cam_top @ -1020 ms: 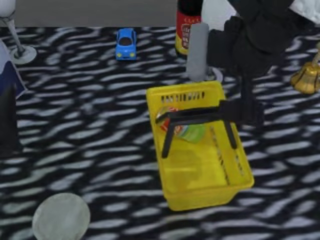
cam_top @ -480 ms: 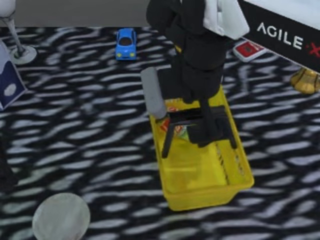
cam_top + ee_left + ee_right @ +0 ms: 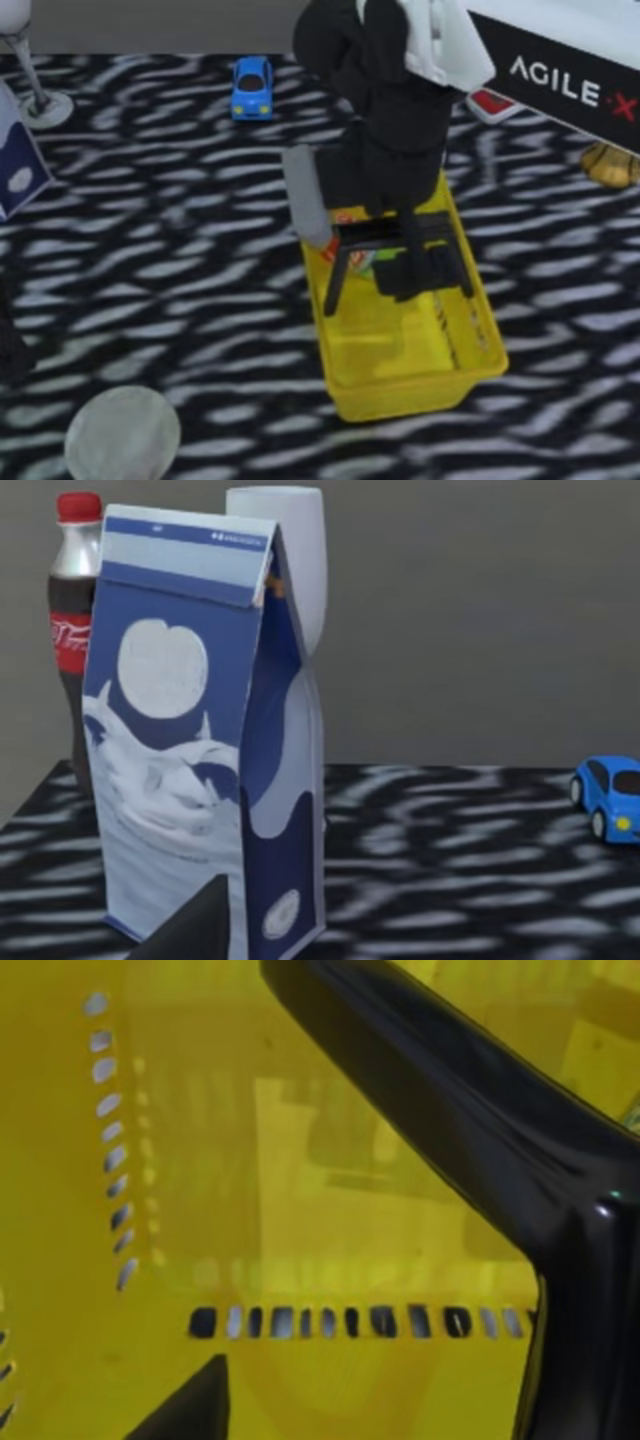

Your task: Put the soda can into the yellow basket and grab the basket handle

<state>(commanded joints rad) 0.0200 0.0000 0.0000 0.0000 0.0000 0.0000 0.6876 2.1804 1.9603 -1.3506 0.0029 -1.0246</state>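
Note:
The yellow basket (image 3: 420, 395) stands right of the table's middle. The soda can (image 3: 360, 263) lies inside its far end, mostly hidden under my right arm. The black basket handle (image 3: 340, 262) stands raised across the basket. My right gripper (image 3: 415, 270) hangs over the handle's bar, open, with one finger on each side of it. In the right wrist view the basket handle (image 3: 450, 1120) crosses close in front of the yellow basket floor (image 3: 300, 1210). My left arm (image 3: 8, 350) is parked at the left edge; one fingertip (image 3: 200, 930) shows.
A blue milk carton (image 3: 190, 760) and a cola bottle (image 3: 72, 630) stand far left. A blue toy car (image 3: 251, 86) sits at the back, a grey plate (image 3: 122, 435) at the front left, a gold bell (image 3: 610, 160) at the right.
My right arm swung in from the back right to above the basket, and its gripper has come down slightly around the handle bar. The basket and can have stayed put.

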